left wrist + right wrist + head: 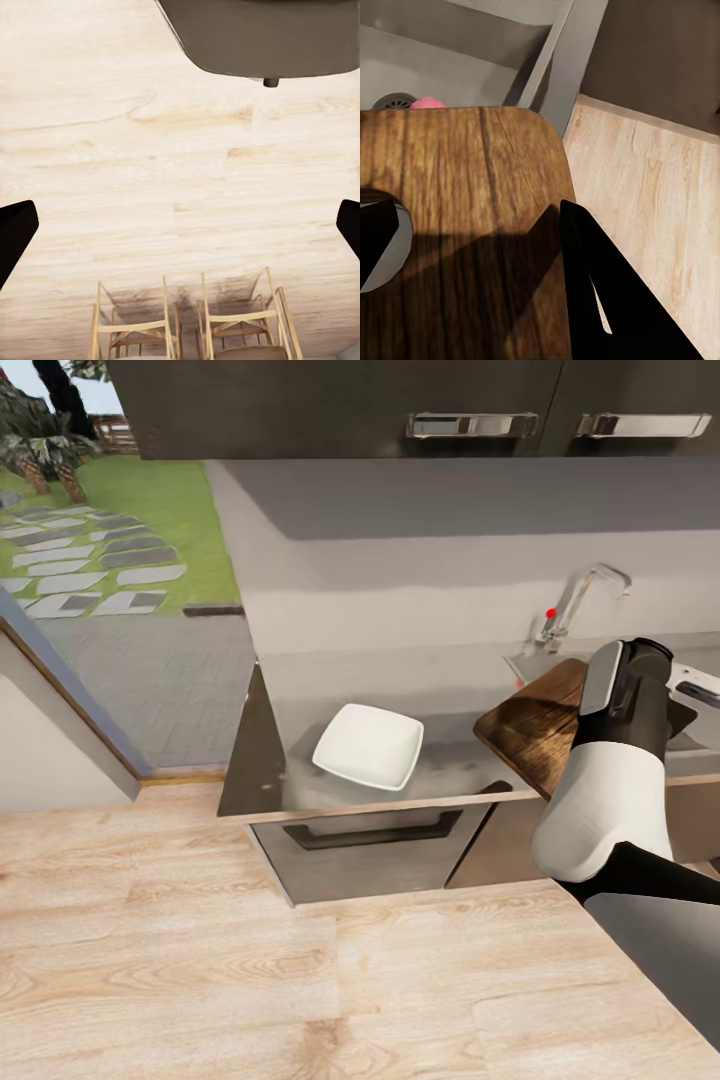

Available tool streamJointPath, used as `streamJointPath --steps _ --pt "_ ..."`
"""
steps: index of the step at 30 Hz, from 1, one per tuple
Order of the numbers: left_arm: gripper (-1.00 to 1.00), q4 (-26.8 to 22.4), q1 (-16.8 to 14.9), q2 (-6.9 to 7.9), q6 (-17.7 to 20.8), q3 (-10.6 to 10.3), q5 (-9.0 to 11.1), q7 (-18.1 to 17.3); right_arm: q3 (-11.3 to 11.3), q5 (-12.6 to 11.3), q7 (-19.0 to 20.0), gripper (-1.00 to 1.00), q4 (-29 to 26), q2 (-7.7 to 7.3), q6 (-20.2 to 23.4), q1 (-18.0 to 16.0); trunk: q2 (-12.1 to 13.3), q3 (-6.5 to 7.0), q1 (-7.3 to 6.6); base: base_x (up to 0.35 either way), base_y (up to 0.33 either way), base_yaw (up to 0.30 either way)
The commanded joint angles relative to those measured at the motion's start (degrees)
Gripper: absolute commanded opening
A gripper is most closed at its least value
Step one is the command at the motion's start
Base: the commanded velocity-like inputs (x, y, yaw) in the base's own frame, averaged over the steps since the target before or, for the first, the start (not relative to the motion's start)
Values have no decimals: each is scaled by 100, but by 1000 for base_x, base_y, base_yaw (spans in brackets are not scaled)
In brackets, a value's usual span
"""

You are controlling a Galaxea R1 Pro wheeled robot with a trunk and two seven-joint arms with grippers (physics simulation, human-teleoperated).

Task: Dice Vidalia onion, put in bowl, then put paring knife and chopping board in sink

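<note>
The white bowl (368, 745) sits on the grey countertop (300, 690), and its inside looks plain white. The brown chopping board (530, 725) is tilted at the counter's right end, jutting past the front edge. My right arm reaches over it. In the right wrist view, my right gripper (484, 255) is shut on the chopping board (472, 172), with one finger (592, 285) lying on its face and the other at the handle hole. Beyond the board's end lies the steel sink (442, 67), where a small pink-red object (427, 103) beside the drain is mostly hidden. My left gripper (180, 232) hangs open over the floor.
The chrome faucet (580, 595) with its red knob (550, 613) stands behind the board. Black upper cabinets (330, 405) hang overhead and a dark drawer front (375, 830) sits under the counter. Wooden chairs (191, 322) and a dark tabletop (262, 37) are near the left gripper. An open doorway shows a garden (100, 550).
</note>
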Motion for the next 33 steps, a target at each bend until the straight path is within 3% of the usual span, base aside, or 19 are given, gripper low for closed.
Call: streamJointPath --steps 1,4,5,6,9,15,33 --pt "100 -6 5 4 33 -24 42 14 -17 47 12 -100 -3 2 40 -8 -11 -9 4 16 19 0" --pt "100 22 5 4 33 -24 42 14 -36 48 11 -100 -3 -4 7 -1 -11 -9 4 6 7 0" --pt "100 26 5 4 33 -24 42 14 -582 41 17 -100 2 -6 -150 0 -11 -9 4 1 1 0" --pt "100 27 5 4 33 -24 42 14 -942 31 21 -100 6 -7 -220 0 -11 -9 4 0 0 0" --pt "100 46 5 4 33 -24 42 14 -1714 22 37 -100 43 -7 -343 1 -11 -9 4 0 0 0" --pt "100 54 5 4 33 -24 42 14 -1873 28 31 -100 58 -2 -374 1 -11 -9 4 0 37 0" --pt "100 54 5 4 -37 -24 33 14 -1900 58 28 -100 55 -26 -491 1 -11 -9 4 134 194 0"
